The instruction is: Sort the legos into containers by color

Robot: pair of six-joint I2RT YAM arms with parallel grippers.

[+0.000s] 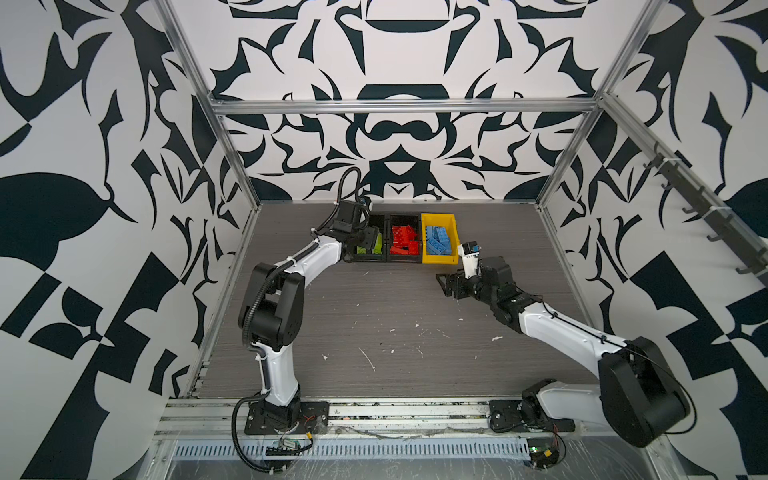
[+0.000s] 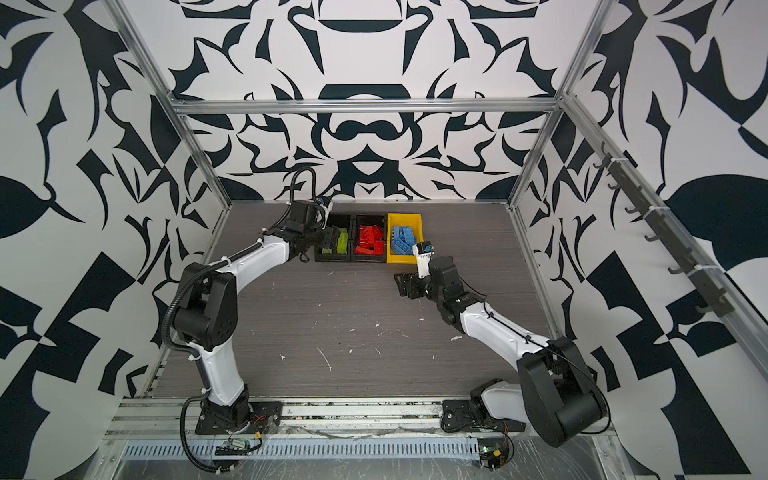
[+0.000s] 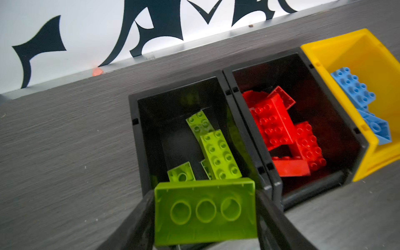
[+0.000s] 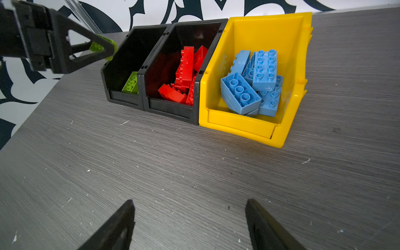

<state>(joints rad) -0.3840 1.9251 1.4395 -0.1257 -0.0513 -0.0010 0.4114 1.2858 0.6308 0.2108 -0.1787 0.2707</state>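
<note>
Left gripper (image 3: 204, 192), green brick (image 3: 205, 211) clamped (underside showing)

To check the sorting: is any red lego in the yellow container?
No, the yellow container holds only light blue legos in the right wrist view.

Probably a robotics lab test cell: aluminium framing (image 1: 399, 107), black-and-white patterned walls (image 1: 399, 50), exposed wiring (image 1: 233, 432) along the base rail (image 1: 407, 422).
</note>
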